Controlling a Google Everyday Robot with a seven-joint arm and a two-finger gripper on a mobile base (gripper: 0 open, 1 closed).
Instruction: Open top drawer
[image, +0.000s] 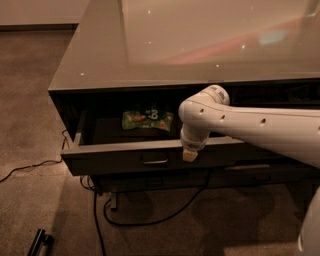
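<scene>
The hand (189, 155) is at the front edge of the pulled-out top drawer (115, 161). I cannot tell its grip.

Tabletop (165, 45): smooth, glossy, reflecting light spots. Top drawer (115, 161): matt dark-grey front; small metal handle (154, 161) with a dull sheen. Bag (147, 120) inside, at 12 o'clock from the handle: shiny printed plastic film. Arm (250, 125): smooth white plastic shell. Tool (190, 155): pale matt tip at the drawer's front edge, 3 o'clock of the handle. Floor (30, 125): rough matt carpet. Cable (150, 223): black, smooth-coated.
</scene>
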